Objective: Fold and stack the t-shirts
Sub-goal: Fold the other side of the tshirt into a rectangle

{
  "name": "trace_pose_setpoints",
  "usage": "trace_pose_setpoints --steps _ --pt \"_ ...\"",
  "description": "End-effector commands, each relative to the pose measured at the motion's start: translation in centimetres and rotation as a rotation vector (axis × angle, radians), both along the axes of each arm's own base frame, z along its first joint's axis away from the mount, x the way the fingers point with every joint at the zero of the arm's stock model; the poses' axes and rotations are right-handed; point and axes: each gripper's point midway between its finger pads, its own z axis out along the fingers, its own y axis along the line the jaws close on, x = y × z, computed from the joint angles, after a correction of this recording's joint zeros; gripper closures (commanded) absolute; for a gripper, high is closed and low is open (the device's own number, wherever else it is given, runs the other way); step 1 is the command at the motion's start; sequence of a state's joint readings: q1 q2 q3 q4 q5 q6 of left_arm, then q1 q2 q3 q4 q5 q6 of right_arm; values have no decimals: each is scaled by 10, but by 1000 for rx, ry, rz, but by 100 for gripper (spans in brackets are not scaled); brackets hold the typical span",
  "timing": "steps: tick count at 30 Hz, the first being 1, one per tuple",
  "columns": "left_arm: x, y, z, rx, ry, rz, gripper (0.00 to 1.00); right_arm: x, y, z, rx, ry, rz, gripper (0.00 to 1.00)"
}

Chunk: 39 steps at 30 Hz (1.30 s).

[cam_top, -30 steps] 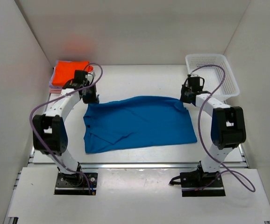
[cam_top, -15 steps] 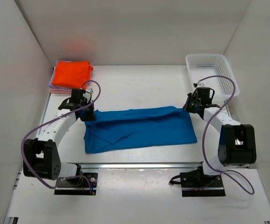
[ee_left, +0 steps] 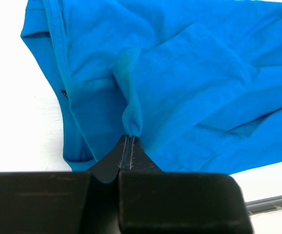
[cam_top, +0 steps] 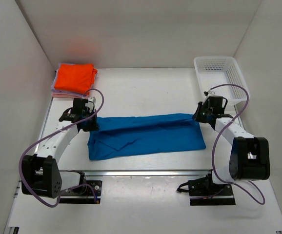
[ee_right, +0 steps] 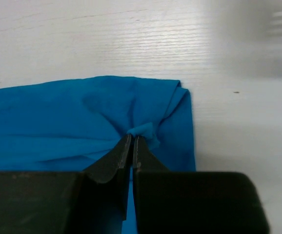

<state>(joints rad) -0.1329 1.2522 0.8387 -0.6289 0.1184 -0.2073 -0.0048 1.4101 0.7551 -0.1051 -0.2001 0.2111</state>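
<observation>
A bright blue t-shirt lies across the table's middle, its far half drawn over toward the near edge. My left gripper is shut on a pinch of the blue t-shirt at its far left corner. My right gripper is shut on the blue t-shirt at its far right corner. A folded orange t-shirt lies on a pale pink folded one at the far left corner.
A white mesh basket stands at the far right. White walls close in the table on three sides. A metal rail runs along the table's near edge.
Both grippers have moved toward the near edge, pulling the shirt's far edge with them. The blue shirt now looks narrower front to back.
</observation>
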Motion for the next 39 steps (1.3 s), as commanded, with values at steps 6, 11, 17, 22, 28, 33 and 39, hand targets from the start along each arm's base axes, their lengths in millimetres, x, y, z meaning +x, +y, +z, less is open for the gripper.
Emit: trace_pose_setpoints --steps 6,11,17,22,28,33,39 --pt "-1 3 10 5 -31 6 100 39 -20 38 -67 -113 29 100" --pt "-4 0 7 10 -27 -12 100 64 -15 54 -159 -149 153 100" --pt "-5 0 4 9 -12 -9 100 58 -2 42 -201 -109 204 100" --pt "-5 -1 3 13 -6 -11 100 30 -1 21 -142 -50 191 100" --pt "-9 0 2 16 4 -15 100 13 -8 6 -90 7 172 99" --pt "-15 -1 -3 23 18 -33 100 5 -10 -5 -95 57 173 100" --pt "-24 2 -12 34 44 -34 100 -4 -6 -16 -92 105 188 100"
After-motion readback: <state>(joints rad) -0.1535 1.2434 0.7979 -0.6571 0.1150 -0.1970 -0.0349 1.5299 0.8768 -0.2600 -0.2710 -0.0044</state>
